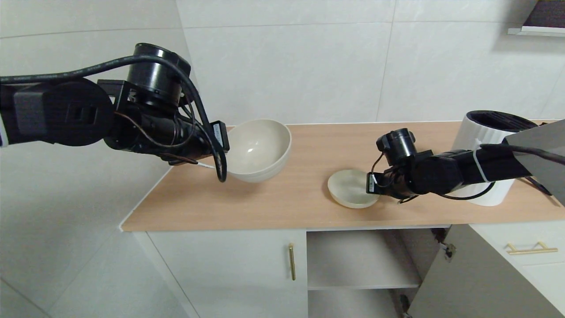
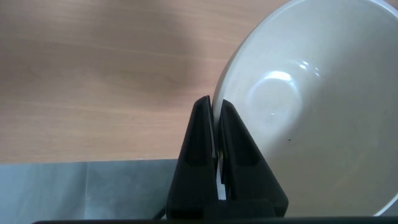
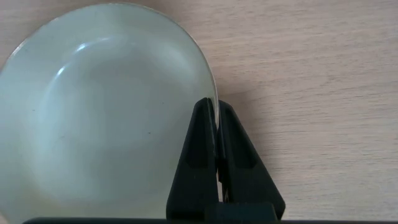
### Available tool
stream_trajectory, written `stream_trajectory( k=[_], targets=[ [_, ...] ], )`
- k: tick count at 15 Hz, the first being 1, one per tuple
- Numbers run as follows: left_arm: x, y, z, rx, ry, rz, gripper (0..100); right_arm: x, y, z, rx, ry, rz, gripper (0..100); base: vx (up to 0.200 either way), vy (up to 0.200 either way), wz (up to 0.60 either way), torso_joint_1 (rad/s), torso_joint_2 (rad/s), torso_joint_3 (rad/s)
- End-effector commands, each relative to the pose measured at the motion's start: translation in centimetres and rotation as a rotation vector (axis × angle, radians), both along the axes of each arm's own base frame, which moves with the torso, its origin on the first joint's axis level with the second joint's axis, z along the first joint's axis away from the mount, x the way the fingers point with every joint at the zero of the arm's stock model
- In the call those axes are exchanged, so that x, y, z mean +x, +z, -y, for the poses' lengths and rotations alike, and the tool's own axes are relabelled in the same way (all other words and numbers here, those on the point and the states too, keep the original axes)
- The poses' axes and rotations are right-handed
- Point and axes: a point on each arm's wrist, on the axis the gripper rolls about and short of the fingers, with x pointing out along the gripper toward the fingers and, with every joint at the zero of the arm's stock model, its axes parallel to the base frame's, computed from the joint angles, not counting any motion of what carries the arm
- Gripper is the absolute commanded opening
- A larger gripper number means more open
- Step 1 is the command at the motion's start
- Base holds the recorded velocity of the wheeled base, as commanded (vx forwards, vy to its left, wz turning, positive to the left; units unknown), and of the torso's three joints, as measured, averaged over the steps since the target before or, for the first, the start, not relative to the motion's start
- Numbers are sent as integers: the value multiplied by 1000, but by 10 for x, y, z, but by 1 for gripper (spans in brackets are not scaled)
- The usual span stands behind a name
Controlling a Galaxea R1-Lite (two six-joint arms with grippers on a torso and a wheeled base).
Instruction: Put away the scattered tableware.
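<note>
Bowl point(image 1: 258, 150), cream and deep, sits well across the surface point(image 1: 309, 207) from the white ribbed canister point(image 1: 474, 132). It is tipped steeply so its mouth faces the left arm. The left pincer point(image 2: 216, 102) is clenched on its rim, one finger inside and one outside. Much nearer the canister, a pale shallow dish point(image 3: 106, 118) rests mouth up on the wood, and the right pincer point(image 3: 216, 102) is nipped onto its canister-side rim. Below the dish an open cupboard point(image 1: 357, 260) shows its shelf.

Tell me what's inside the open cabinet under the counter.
A white shelf and the back wall show. The open door hides the lower right part; the countertop hides the top.
</note>
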Motion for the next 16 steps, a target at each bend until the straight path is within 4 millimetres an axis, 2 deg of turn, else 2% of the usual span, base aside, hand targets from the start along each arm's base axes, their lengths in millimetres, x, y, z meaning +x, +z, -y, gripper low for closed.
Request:
stream_trajectory(
  k=[1,3,4,5,6,7,8,9,10,11,13,16],
  targets=[
    [-9,3,-4,-1,1,2,0,-10,25,4,32,-8,44,0,0,0,0,0,0,0],
    [-23,6,-6,-1,-8,5,0,-34,53,12,57,4,86,0,0,0,0,0,0,0],
    [-23,6,-6,-1,-8,5,0,-34,53,12,57,4,86,0,0,0,0,0,0,0],
    [-36,7,-10,1,-12,1,0,-68,78,25,74,12,122,0,0,0,0,0,0,0],
    [-41,6,-12,3,-12,-4,0,-78,91,30,92,17,152,0,0,0,0,0,0,0],
    [-48,2,-15,10,-11,-19,0,-95,113,37,128,12,207,0,0,0,0,0,0,0],
    [-54,-1,-17,13,-12,-31,0,-112,124,43,144,13,233,0,0,0,0,0,0,0],
    [-56,-2,-16,15,-18,-37,0,-118,127,44,147,16,242,0,0,0,0,0,0,0],
    [-62,-13,-14,28,-31,-70,0,-143,140,46,165,43,280,0,0,0,0,0,0,0],
    [-64,-20,-15,32,-31,-80,0,-155,139,46,165,55,280,0,0,0,0,0,0,0],
    [-73,-27,-17,25,-29,-89,0,-165,124,45,122,36,245,0,0,0,0,0,0,0],
    [-97,-33,-24,13,-25,-111,0,-181,99,50,72,21,179,0,0,0,0,0,0,0]
  ],
)
